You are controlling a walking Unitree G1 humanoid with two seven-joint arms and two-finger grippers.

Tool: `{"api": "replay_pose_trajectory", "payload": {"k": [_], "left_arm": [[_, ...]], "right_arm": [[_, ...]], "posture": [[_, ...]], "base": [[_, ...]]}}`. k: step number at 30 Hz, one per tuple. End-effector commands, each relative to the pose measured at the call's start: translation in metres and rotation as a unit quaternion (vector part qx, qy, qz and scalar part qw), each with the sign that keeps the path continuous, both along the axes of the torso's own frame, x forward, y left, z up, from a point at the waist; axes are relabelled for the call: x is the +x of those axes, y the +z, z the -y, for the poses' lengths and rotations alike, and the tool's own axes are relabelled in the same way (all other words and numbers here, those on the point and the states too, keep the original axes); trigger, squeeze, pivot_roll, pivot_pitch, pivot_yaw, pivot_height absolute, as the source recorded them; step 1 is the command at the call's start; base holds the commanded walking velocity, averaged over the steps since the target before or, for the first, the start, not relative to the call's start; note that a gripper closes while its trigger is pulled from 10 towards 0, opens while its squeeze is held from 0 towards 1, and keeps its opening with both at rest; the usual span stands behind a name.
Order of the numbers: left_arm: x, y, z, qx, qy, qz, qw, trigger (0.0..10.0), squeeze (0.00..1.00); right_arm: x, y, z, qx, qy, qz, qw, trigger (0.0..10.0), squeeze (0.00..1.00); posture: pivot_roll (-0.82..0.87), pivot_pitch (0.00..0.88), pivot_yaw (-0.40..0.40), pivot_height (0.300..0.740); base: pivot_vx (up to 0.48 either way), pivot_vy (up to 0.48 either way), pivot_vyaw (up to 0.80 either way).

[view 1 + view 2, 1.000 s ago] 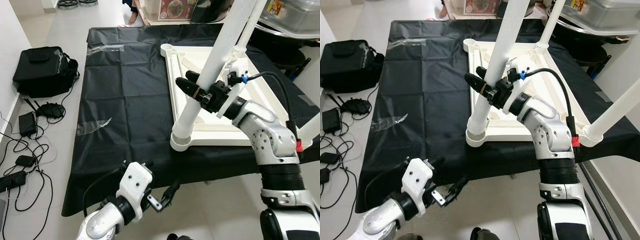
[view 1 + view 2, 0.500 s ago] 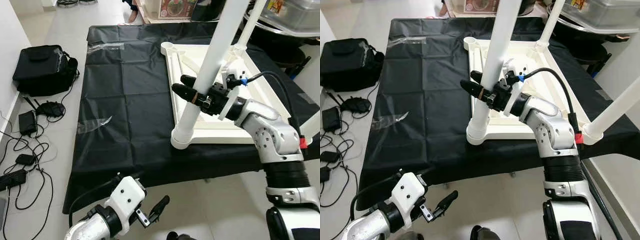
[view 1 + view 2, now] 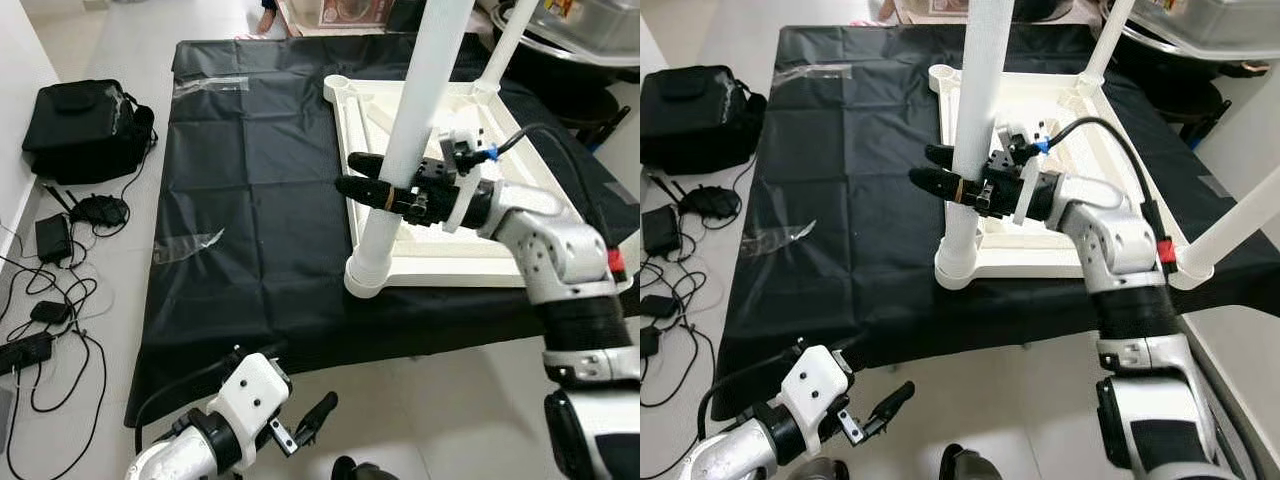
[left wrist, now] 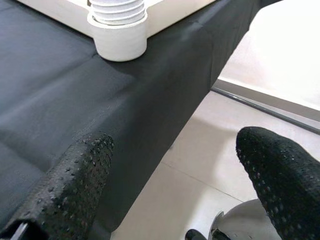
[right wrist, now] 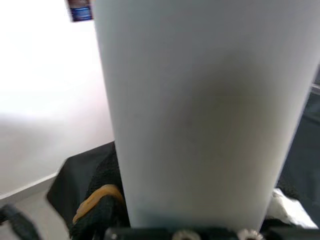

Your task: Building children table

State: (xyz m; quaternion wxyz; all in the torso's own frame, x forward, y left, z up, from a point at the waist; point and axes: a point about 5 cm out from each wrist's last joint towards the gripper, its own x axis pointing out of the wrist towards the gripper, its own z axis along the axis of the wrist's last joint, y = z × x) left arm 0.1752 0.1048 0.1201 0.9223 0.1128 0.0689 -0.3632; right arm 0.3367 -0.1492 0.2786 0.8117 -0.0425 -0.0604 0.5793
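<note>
Gripping white table leg point(image 3: 405, 170), right hand point(image 3: 362, 182)

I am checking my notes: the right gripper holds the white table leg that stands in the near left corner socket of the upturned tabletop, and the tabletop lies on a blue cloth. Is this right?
Not quite. The cloth is black, not blue, as the left eye view shows. The rest holds: the right gripper holds the white table leg standing in the near left corner socket of the upturned tabletop.

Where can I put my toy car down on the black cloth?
The black plastic sheet lies bare between the black bag and the upturned white plastic tabletop. The tabletop side is crowded: right gripper clamps a white leg.
</note>
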Motion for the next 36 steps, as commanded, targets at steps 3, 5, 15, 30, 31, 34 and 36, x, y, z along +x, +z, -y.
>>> {"api": "replay_pose_trajectory", "payload": {"k": [3,5,15,30,31,34,36], "left_arm": [[-0.004,0.003,0.001,0.008,-0.003,0.006,1.000,10.0,0.00],[-0.005,0.004,0.000,0.007,-0.001,0.006,1.000,10.0,0.00],[-0.006,0.004,0.000,0.008,-0.002,0.005,1.000,10.0,0.00],[-0.008,0.002,0.002,0.011,-0.006,0.005,1.000,10.0,0.00],[-0.008,0.002,0.002,0.011,-0.006,0.005,1.000,10.0,0.00],[-0.008,0.002,0.002,0.011,-0.006,0.005,1.000,10.0,0.00],[-0.008,0.002,0.002,0.011,-0.007,0.005,1.000,10.0,0.00]], "right_arm": [[0.002,0.000,0.000,0.030,0.058,-0.026,0.998,0.0,0.00],[0.005,0.008,0.002,0.071,0.066,-0.019,0.995,0.0,0.00],[0.006,0.010,0.006,0.111,0.067,-0.005,0.992,0.0,0.00],[0.004,0.020,0.019,0.044,0.099,0.004,0.994,0.0,0.00],[0.004,0.020,0.019,0.044,0.099,0.004,0.994,0.0,0.00],[0.005,0.018,0.019,0.035,0.098,0.005,0.995,0.0,0.00],[0.005,0.016,0.019,0.030,0.096,0.005,0.995,0.0,0.00]], "posture": [[0.15,0.237,-0.107,0.740],[0.15,0.244,-0.112,0.740],[0.16,0.249,-0.105,0.740],[0.15,0.227,-0.106,0.740],[0.15,0.227,-0.106,0.740],[0.15,0.225,-0.106,0.740],[0.15,0.225,-0.106,0.740]], "base": [[0.000,0.000,0.00],[0.000,0.000,0.00],[0.000,0.000,0.00],[0.000,0.000,0.00],[0.000,0.000,0.00],[0.000,0.000,0.00],[0.000,0.000,0.00]]}}
